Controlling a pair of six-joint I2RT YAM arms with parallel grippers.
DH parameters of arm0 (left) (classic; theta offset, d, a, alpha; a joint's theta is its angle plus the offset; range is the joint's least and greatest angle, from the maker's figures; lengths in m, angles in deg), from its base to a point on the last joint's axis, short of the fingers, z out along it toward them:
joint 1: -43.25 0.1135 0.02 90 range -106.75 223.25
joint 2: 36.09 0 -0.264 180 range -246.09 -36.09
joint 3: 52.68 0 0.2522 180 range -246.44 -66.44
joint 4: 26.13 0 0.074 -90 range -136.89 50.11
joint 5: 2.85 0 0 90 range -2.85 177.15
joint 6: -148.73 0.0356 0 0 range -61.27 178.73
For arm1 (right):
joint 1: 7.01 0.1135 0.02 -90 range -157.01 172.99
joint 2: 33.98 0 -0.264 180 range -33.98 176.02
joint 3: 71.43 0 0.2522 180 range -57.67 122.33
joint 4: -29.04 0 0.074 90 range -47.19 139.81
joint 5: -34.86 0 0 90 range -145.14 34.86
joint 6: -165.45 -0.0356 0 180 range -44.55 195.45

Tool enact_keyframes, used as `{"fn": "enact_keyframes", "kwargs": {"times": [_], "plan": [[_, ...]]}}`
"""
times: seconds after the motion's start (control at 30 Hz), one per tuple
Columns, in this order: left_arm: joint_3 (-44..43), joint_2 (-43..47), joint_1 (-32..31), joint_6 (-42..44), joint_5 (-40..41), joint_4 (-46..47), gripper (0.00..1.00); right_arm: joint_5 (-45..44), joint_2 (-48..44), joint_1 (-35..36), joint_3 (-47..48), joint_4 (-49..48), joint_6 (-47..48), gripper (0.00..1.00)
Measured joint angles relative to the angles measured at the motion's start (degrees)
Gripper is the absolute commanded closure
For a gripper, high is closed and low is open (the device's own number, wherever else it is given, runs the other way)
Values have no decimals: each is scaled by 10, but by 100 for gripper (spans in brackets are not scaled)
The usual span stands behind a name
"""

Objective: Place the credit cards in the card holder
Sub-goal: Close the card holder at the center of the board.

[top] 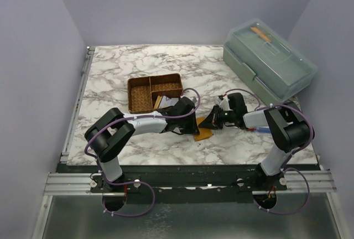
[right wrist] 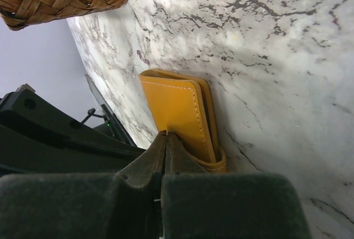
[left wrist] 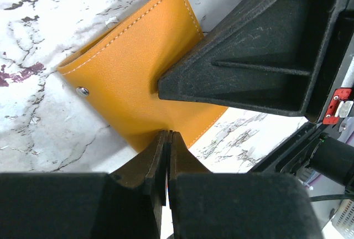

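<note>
Reaching inward with bent elbows, both arms met low over the marble-patterned table [top: 110, 78]. The left gripper [left wrist: 167, 135] had its jaws closed at the near edge of the card holder [left wrist: 133, 78], a smooth orange-tan leather wallet with white stitching and a metal snap [left wrist: 82, 91], lying flat just in front of the woven basket [top: 131, 98]. The right gripper [right wrist: 165, 135], jaws together, pressed its tip onto the leather.

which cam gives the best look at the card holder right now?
Left wrist: the card holder fills the frame face-on, with its stitching and snap stud clear. Right wrist sees it edge-on, showing its folded layers. Top external shows only a small orange corner.
</note>
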Motion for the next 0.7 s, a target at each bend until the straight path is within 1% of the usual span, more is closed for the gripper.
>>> {"fn": "enact_keyframes", "kwargs": {"times": [0.07,0.13,0.2,0.27,0.33,0.43,0.5,0.57,0.63,0.7], "plan": [[0,1,0,0,0,-1,87,-10,-7,0,-3,-8,-1,99],[0,3,0,1,0,-4,79,-12,-16,1,5,8,4,96],[0,9,3,2,-4,-10,74,-33,-30,1,32,68,28,80],[0,20,8,2,-11,-11,68,-68,-51,0,64,136,59,67],[0,35,13,1,-15,-12,63,-98,-77,0,104,203,97,57],[0,62,28,1,-27,-12,51,-124,-100,-2,158,269,139,44],[0,84,43,0,-34,-12,44,-134,-108,-3,179,294,163,39],[1,102,58,-3,-41,-10,38,-146,-115,-3,181,315,181,37],[12,132,85,-10,-52,-3,34,-158,-116,-3,181,338,196,36],[35,166,122,-22,-66,5,32,-168,-115,-3,180,357,206,36]]}}
